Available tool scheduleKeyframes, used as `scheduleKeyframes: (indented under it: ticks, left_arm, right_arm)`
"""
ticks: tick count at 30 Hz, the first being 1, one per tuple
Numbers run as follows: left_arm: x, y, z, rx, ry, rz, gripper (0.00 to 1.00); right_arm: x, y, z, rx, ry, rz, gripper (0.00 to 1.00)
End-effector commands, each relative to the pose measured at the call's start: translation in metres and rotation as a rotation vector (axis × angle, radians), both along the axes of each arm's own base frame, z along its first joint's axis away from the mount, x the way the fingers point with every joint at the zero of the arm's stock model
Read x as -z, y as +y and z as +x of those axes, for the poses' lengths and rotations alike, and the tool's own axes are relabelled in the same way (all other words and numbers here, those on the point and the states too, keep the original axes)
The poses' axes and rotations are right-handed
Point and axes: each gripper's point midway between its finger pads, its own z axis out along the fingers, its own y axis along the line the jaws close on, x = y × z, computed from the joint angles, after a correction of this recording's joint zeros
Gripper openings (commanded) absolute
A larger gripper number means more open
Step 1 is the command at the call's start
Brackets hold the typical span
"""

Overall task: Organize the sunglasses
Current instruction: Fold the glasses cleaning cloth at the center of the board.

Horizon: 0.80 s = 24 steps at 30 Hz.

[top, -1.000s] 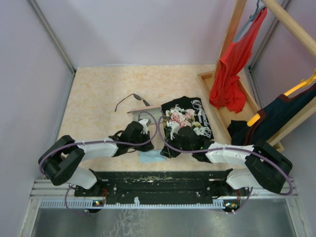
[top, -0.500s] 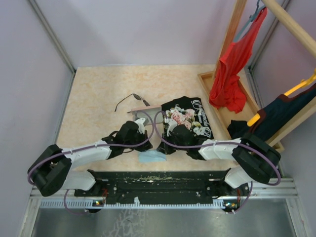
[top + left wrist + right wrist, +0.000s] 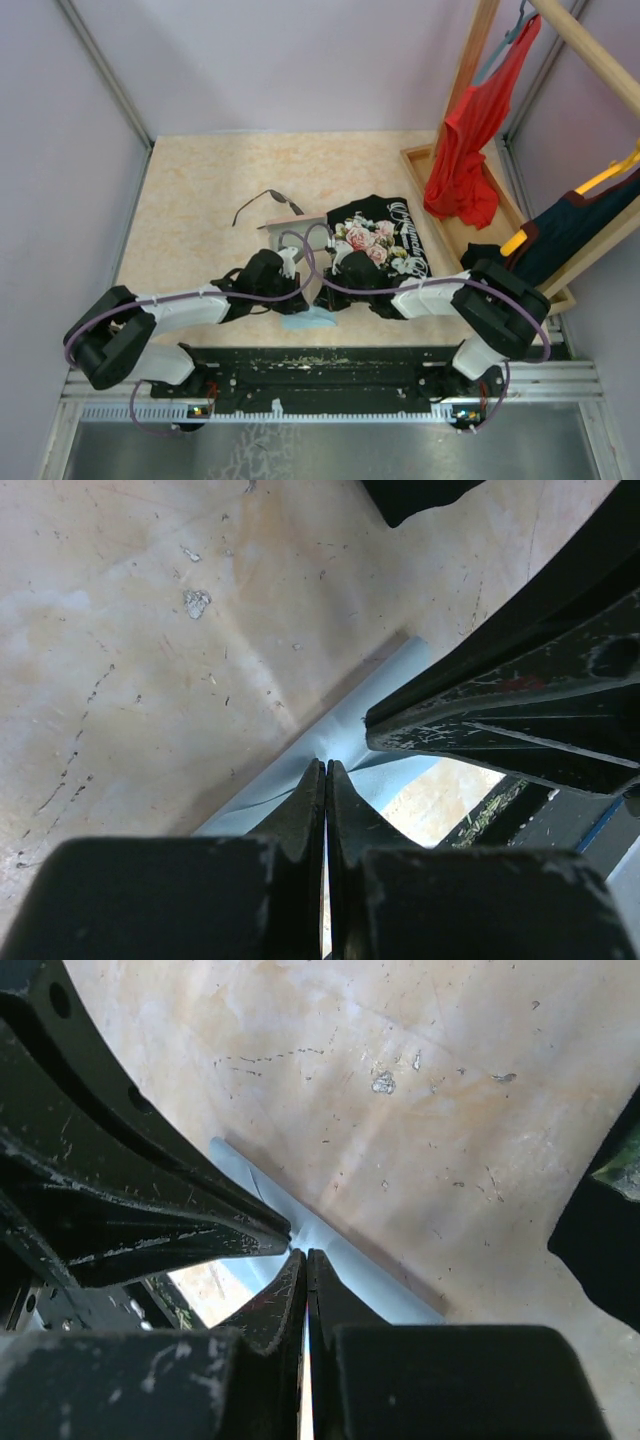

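The sunglasses (image 3: 268, 203), thin and dark-framed, lie open on the table behind the arms, with no gripper near them. The pink case (image 3: 284, 230) sits just in front of them. My left gripper (image 3: 300, 297) and right gripper (image 3: 321, 296) meet tip to tip over the light-blue cloth (image 3: 308, 320) near the table's front edge. In the left wrist view the left gripper (image 3: 325, 764) is shut on a fold of the cloth (image 3: 352, 730). In the right wrist view the right gripper (image 3: 305, 1253) is shut on the same cloth (image 3: 350, 1270), with the creases running out from both tips.
A black floral T-shirt (image 3: 385, 240) lies just right of the case, partly under the right arm. At the right stands a wooden rack (image 3: 470, 70) with a red garment (image 3: 465, 140) and a dark garment on a yellow hanger (image 3: 560, 225). Walls close in the table.
The right arm has swung left until its gripper meets the left gripper over the light-blue cloth. The left arm has shifted only slightly. The sunglasses and the case have not moved.
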Motion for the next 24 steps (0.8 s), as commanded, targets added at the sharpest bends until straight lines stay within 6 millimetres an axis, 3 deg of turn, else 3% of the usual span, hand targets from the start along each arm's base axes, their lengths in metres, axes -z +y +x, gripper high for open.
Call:
scheduleKeyframes:
  ticks: [1,10,24]
  left_arm:
    - [-0.003,-0.002,0.001,0.012,-0.021,-0.017,0.00]
    - [-0.002,-0.002,0.001,0.018,-0.018,-0.013,0.00]
    - [0.007,0.017,-0.015,-0.007,0.023,0.029,0.00]
  right_arm:
    - [-0.017,0.023,0.007,-0.028,-0.031,0.057,0.00]
    - [0.007,0.019,0.009,-0.007,0.003,-0.009,0.00]
    - [0.022,0.005,0.013,0.058,0.018,-0.089,0.00]
